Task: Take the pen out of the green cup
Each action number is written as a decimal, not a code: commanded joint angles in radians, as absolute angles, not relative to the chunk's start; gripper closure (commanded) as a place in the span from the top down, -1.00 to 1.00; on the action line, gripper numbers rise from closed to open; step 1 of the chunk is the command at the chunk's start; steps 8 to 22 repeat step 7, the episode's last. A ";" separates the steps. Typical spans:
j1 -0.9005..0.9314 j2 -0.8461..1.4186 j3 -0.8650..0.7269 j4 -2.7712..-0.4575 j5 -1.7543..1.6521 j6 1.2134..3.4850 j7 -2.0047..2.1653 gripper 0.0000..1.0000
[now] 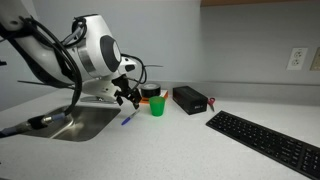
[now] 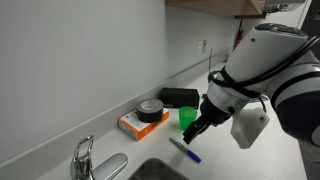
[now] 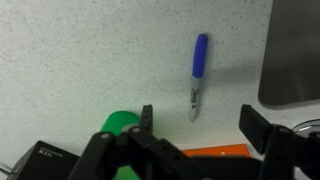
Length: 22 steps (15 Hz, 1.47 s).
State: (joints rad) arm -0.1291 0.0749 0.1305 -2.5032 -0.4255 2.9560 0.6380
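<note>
The blue pen [image 3: 198, 74] lies flat on the speckled counter, outside the green cup; it also shows in both exterior views [image 1: 128, 119] [image 2: 186, 152]. The green cup [image 1: 157, 105] stands upright on the counter next to the pen, seen too in an exterior view [image 2: 187, 120] and at the lower edge of the wrist view [image 3: 121, 125]. My gripper [image 3: 198, 125] is open and empty, hovering above the counter just over the pen, between pen and cup [image 1: 128, 97] [image 2: 200, 128].
A sink [image 1: 75, 122] with a faucet [image 2: 84, 158] sits beside the pen. An orange-and-white object [image 2: 142, 120] with a tape roll on it and a black box [image 1: 189, 99] stand behind the cup. A keyboard [image 1: 265, 140] lies further along the counter.
</note>
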 commanded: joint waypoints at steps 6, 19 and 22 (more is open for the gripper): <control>-0.129 0.087 0.143 -2.482 -0.378 2.914 0.618 1.00; -0.129 0.089 0.145 -2.480 -0.376 2.909 0.618 1.00; -0.129 0.089 0.145 -2.480 -0.376 2.909 0.618 1.00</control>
